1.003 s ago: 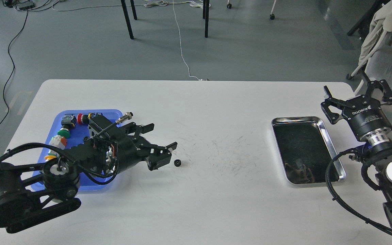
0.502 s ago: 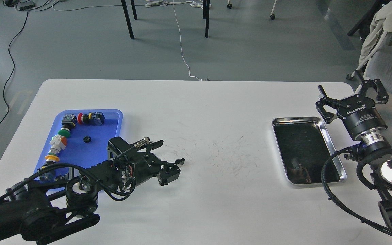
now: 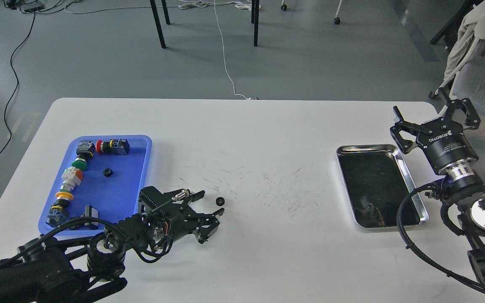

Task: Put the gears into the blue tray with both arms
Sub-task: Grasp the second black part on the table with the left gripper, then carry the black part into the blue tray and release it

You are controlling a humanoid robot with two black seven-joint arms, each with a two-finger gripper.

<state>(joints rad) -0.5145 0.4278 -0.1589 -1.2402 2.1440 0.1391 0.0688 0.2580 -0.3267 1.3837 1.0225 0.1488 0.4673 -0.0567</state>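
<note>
One small black gear (image 3: 220, 201) lies on the white table, right of the blue tray (image 3: 99, 185). A second gear (image 3: 107, 171) rests inside the tray near its middle. My left gripper (image 3: 212, 205) is low over the table, open, its fingertips just beside and in front of the loose gear, holding nothing. At the far right my right gripper (image 3: 432, 115) is raised above the table's right edge, open and empty, beyond the far right corner of the steel tray.
Coloured push-button switches (image 3: 72, 176) line the blue tray's left side and far end, and a black block (image 3: 90, 210) sits at its near edge. A shiny steel tray (image 3: 379, 185) lies at the right. A chair stands off the table's right corner.
My left arm has come down toward the table and off the blue tray, uncovering its contents. The loose gear stayed on the table. My right gripper shifted slightly left.
</note>
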